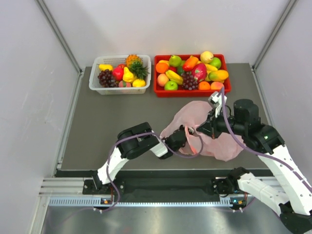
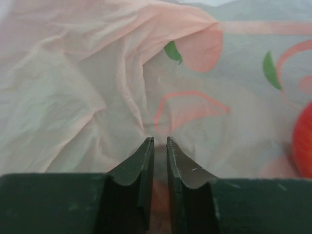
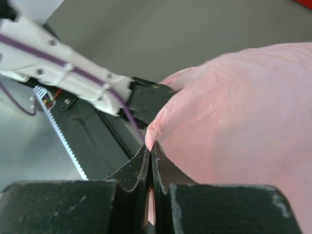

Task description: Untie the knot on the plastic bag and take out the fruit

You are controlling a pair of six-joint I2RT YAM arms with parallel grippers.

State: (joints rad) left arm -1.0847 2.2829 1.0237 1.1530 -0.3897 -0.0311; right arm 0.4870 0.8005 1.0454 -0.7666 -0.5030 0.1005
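Pink plastic bag (image 1: pixel 192 114) reads limp, slick, tear-prone; my left hand (image 2: pixel 160 141) is closing near its middle, right hand (image 3: pixel 151 146) pinches a central fold, so I'd grip bunched film.

- A robot test cell in a lab: plain white panel walls (image 1: pixel 29 97) close in the left, right and far sides.
- A bare grey table (image 1: pixel 112 126) fills the cell.
- An aluminium rail (image 1: pixel 146 187) along the near edge carries the left arm (image 1: pixel 134 144) and the right arm (image 1: pixel 253 129), both with loose cables.
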